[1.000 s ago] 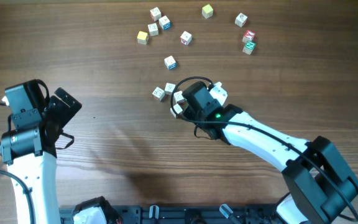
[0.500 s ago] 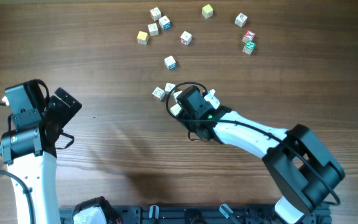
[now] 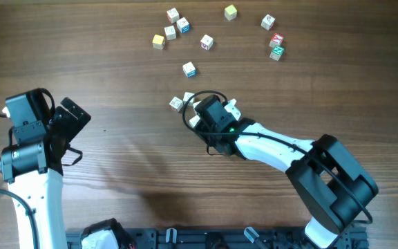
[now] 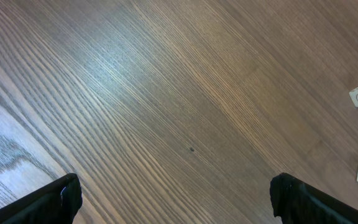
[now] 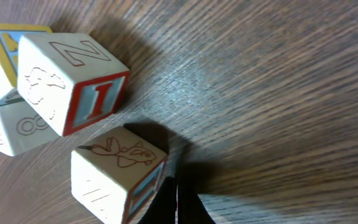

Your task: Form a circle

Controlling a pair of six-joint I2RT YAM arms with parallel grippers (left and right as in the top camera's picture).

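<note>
— Where's the circle (image 3: 189, 98)?
— Mid-table, a bunch of cubes, partly hidden from overhead. My right gripper (image 5: 178, 200) is pinched closed and empty, its tip just beside the bird-faced cube (image 5: 114, 174).
— Room to move?
— Bare table (image 3: 123, 159) on the near side. Loose cubes (image 3: 206, 43) are scattered toward the far edge. My left gripper (image 3: 70, 119) is spread wide, well apart.

A dark wood-grain table (image 3: 116, 76) fills every view, softly lit.

Robotics lab: wood-grain table (image 3: 116, 76), 2 arms (image 3: 275, 149)
</note>
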